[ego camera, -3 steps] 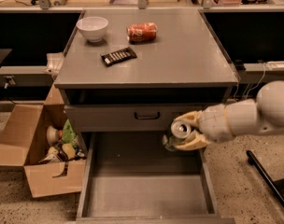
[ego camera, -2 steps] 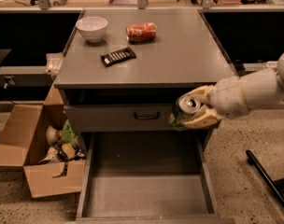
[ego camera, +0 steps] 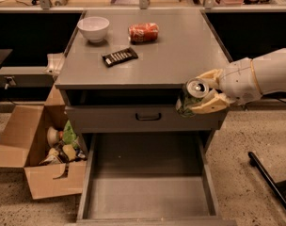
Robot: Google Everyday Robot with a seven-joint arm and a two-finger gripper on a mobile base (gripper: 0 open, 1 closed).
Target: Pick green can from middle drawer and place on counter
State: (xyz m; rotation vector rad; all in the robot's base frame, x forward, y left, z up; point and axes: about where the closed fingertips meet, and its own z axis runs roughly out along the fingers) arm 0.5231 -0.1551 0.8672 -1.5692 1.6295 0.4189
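Observation:
My gripper [ego camera: 195, 94] is shut on the green can [ego camera: 189, 98], whose silver top with pull tab faces up. I hold it tilted in front of the counter's [ego camera: 180, 55] front right edge, at about the level of that edge, above the drawer front with the black handle. The middle drawer [ego camera: 147, 197] stands pulled out below, its grey floor bare. My white arm reaches in from the right.
On the counter lie a white bowl [ego camera: 93, 28], a red-orange can [ego camera: 143, 32] on its side and a dark snack bar [ego camera: 119, 56]. An open cardboard box [ego camera: 39, 149] of items stands left of the cabinet. A black bar [ego camera: 270, 182] lies on the floor at right.
The gripper has lifted the green can from just above the open drawer up to the height of the counter's front edge, moving slightly right.

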